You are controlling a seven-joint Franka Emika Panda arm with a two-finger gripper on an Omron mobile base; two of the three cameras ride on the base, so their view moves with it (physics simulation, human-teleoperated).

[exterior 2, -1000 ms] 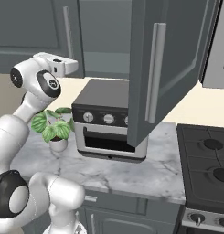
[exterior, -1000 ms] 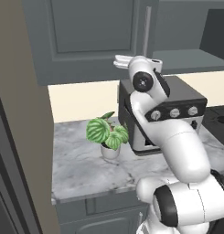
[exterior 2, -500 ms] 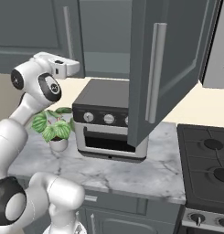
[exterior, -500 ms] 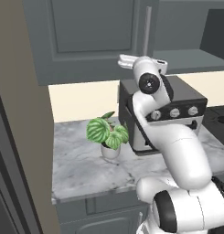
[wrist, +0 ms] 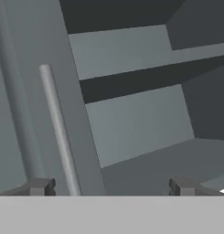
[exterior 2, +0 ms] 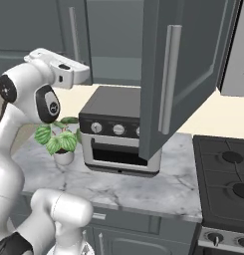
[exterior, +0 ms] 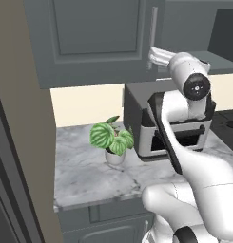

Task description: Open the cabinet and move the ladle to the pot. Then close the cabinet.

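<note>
The cabinet is the largest thing here, a dark grey wall unit above the counter. Its right door stands swung wide open toward the room, edge-on in the right base view, with its silver bar handle running upright on the face. The left door is shut, and its own handle sits at the inner edge, just beside the arm's hand. In the hand view the open compartment shows bare grey shelves with shadow between them, and the left door's handle rises as a pale bar at the left.

The counter below is grey-veined marble, over dark base cabinets. A black stove adjoins it at the right.

The arm reaches up from the base, its hand level with the cabinet's lower edge.

A toaster oven with three knobs stands on the counter under the open compartment.

A potted plant with striped green leaves sits just left of the oven.

The gripper faces into the cabinet with its jaws spread wide and nothing between them; one fingertip lies close by the left door's handle
</note>
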